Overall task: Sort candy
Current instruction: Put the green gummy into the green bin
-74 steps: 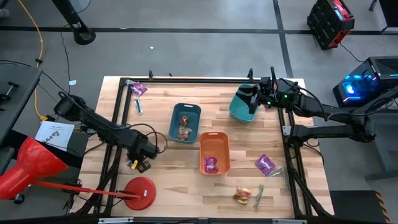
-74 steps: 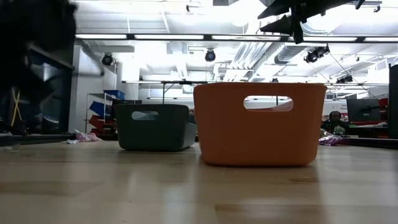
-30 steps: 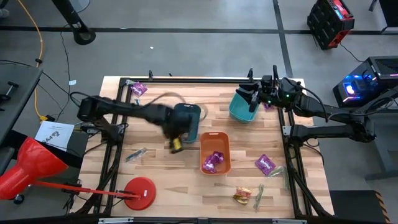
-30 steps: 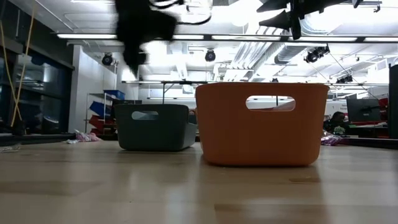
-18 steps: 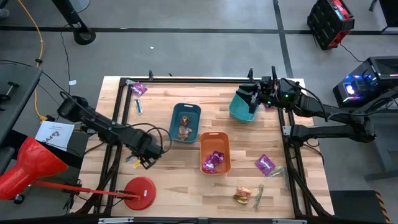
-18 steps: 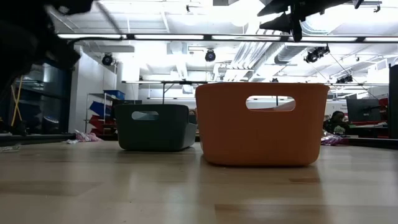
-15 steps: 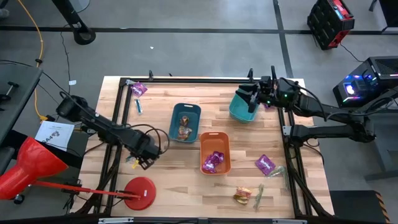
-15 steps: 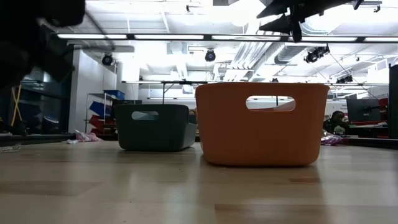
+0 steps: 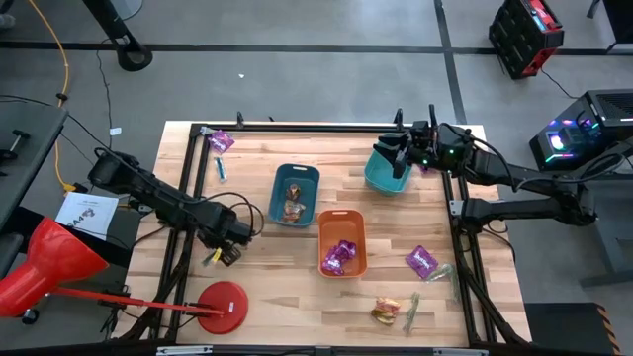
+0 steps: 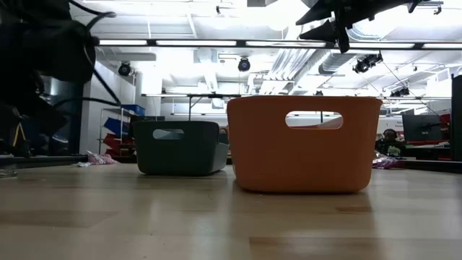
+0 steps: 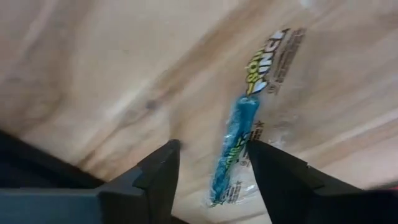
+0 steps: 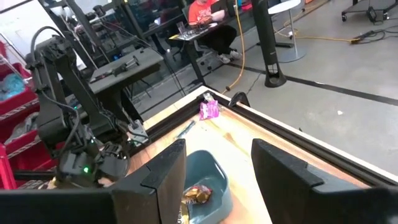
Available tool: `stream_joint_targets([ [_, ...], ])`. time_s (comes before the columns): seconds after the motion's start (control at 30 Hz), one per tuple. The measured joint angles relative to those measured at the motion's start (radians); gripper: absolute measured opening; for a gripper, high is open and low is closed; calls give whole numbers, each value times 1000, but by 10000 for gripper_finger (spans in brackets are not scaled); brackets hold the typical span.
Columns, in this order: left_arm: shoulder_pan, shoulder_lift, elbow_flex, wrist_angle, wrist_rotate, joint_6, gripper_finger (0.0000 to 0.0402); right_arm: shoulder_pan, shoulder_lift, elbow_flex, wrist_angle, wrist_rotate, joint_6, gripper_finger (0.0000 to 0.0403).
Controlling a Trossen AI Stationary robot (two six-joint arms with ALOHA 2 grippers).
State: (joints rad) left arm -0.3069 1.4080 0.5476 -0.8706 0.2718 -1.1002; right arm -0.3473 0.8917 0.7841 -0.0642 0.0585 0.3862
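Observation:
A thin blue-green stick candy point(image 11: 239, 140) in a clear wrapper lies flat on the wood near the table's left edge point(image 9: 211, 258). My left gripper point(image 9: 224, 251) is low over it and open, one finger on each side of the stick point(image 11: 214, 177), apart from it. My right gripper point(image 9: 400, 160) hangs open and bare over the light teal bin point(image 9: 384, 173) at the far right. Brown-gold candy point(image 9: 293, 206) lies in the dark teal bin point(image 9: 294, 178), purple packets point(image 9: 338, 259) in the orange bin point(image 9: 341, 225).
Loose candy lies about: a purple packet point(image 9: 421, 261) and a pale stick point(image 9: 439, 270) at the right, a gold sweet point(image 9: 384, 313) and green stick point(image 9: 411, 309) near the front, a purple packet point(image 9: 222, 141) and blue stick point(image 9: 220, 170) far left. A red disc point(image 9: 223, 305) sits near left.
My left gripper has swung from over the dark teal bin toward the table's near left and come down over the stick candy there. The right arm has kept still.

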Motion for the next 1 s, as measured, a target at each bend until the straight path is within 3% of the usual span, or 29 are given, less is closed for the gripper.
stream_joint_targets([
  [0.1,1,2,-1,19,16,2,143,0,0,0,-1,0,0,177],
  [0.27,12,-9,42,52,-6,17,20,0,0,0,-6,0,-1,177],
  [0.53,71,-163,251,46,-202,14,6,0,0,0,-7,0,-13,177],
  [0.63,124,-228,350,69,-347,115,5,0,-3,0,-6,-3,-13,177],
  [0.77,248,-253,443,224,-504,322,3,0,-6,0,-6,-6,-13,177],
  [1.0,502,-16,503,569,-340,647,1,-1,-41,0,66,-6,-26,177],
])
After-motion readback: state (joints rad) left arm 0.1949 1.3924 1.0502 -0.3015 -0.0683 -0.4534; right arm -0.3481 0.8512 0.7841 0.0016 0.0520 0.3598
